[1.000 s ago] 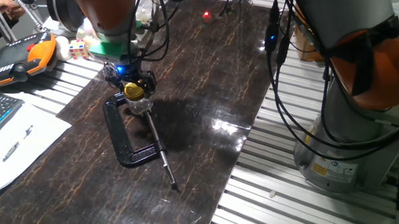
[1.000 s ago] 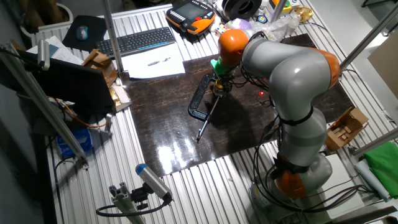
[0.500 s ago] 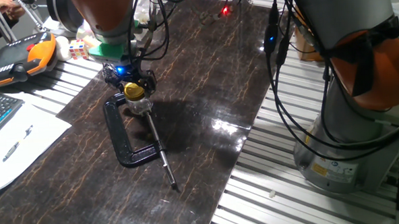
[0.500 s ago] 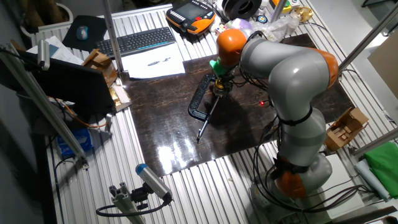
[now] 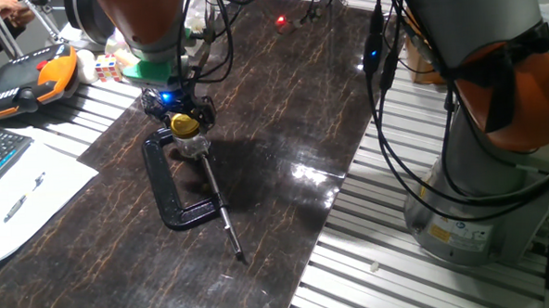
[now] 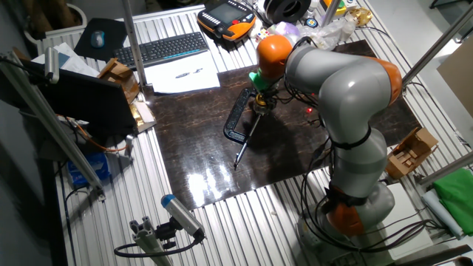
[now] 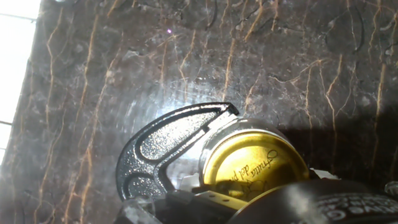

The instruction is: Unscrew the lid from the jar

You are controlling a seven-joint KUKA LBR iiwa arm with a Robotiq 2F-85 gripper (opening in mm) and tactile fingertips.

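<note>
— Where do we have the arm?

— We see it reaching across the dark marbled table (image 5: 283, 126), wrist pointing straight down, with the gripper (image 5: 182, 116) hanging right over the lid (image 5: 185, 125). A blue light glows on the hand just above it.

— And the jar?

— The jar (image 5: 192, 145) stands upright in the mouth of the black C-clamp (image 5: 167, 186), at the end nearer the arm, with the clamp's long screw rod (image 5: 223, 212) running away from it across the table. In the hand view we look down on the gold lid (image 7: 254, 168), printed lettering showing, with the clamp's curved jaw (image 7: 163, 152) pressed against the jar's side.

— Are the fingers clamped on the lid?

— We cannot tell. Dark finger parts (image 7: 311, 202) crowd the lid's lower edge in the hand view, but contact is hidden, and from the fixed cameras the fingertips blur into the lid.
</note>
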